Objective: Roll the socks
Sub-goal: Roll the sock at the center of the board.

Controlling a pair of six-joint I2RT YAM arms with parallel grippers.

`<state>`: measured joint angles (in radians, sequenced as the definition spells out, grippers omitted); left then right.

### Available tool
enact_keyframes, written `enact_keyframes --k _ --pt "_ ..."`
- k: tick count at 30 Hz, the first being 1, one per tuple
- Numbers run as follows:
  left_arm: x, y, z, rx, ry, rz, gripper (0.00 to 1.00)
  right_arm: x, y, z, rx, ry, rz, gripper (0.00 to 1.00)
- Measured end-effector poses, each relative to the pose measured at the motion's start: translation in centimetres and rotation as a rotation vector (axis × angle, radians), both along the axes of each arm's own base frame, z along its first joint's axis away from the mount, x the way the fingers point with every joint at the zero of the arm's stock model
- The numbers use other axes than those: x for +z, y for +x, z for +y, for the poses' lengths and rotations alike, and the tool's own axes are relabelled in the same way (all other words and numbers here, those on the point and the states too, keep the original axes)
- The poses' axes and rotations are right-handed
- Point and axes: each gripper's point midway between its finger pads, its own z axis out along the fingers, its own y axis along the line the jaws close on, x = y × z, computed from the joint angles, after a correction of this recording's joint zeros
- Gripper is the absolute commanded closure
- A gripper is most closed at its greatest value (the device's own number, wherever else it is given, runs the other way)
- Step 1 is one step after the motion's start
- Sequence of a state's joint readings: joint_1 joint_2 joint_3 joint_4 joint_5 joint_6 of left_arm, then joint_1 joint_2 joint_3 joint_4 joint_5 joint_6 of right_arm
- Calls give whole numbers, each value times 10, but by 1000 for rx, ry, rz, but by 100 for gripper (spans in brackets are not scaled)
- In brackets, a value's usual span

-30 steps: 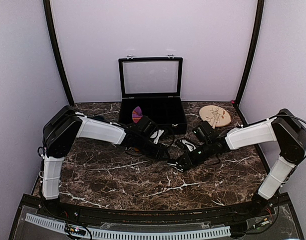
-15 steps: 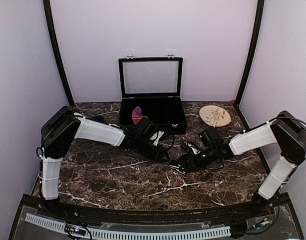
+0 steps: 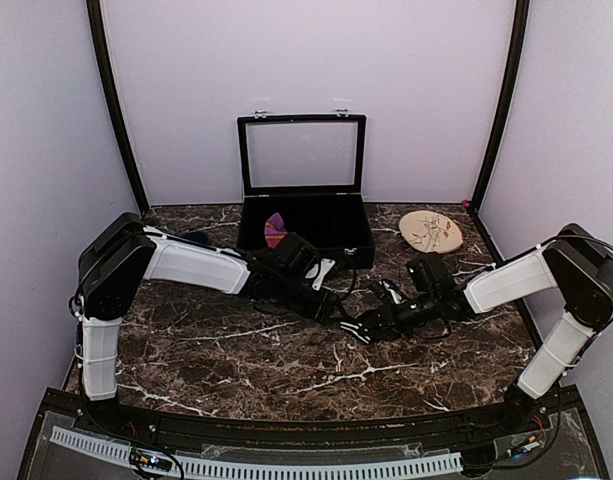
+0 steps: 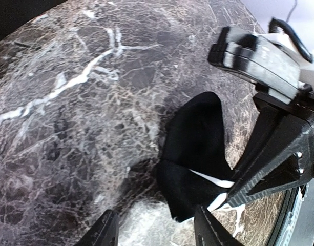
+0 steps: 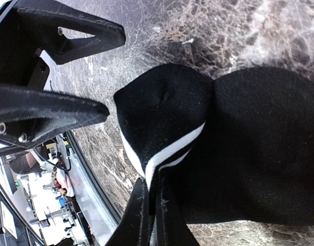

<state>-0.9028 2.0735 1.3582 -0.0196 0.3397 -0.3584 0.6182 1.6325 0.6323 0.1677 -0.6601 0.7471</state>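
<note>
Black sock point(image 5: 238, 138) in right hand point(image 5: 151, 185), maroon sock point(image 3: 274, 229) visible only overhead

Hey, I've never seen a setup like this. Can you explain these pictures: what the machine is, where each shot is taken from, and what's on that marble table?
It is a pair of robot arms bolted at the near edge of a marble table. One picture looks down from above and behind them. The other two come from small cameras on each arm's wrist, so each shows its own fingers up close. The right hand is pinched shut on the striped edge of a black sock near the middle of the table. The left hand is open beside it, holding nothing. At the back stands an open black case with a maroon sock in it, and a round wooden disc lies to its right.
</note>
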Motion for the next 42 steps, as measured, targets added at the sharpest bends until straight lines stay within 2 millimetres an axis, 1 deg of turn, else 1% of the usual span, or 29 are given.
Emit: enact_keyframes --k 8,13,24,27,31,34,37,42 --pt "1 -11 -8 -48 1 -29 47 -4 -2 -6 -35 23 47 100" --pt "1 -14 -11 -64 6 -48 47 -3 -1 -9 -57 46 71 100" --pt "26 -5 -29 -85 -31 -122 47 -5 0 -10 -76 77 107 100" --pt "28 -4 -34 -92 -33 -137 49 -6 0 -12 -78 79 111 100" --pt "24 -6 -33 -106 -17 -143 53 -5 1 -12 -82 87 114 100" --pt "21 -9 -32 -121 -1 -150 59 -6 1 -12 -82 91 123 100" --pt "18 -12 -31 -143 22 -173 59 -6 0 -13 -81 93 129 100" --pt "15 -16 -32 -195 51 -243 53 -7 0 -12 -79 93 133 100"
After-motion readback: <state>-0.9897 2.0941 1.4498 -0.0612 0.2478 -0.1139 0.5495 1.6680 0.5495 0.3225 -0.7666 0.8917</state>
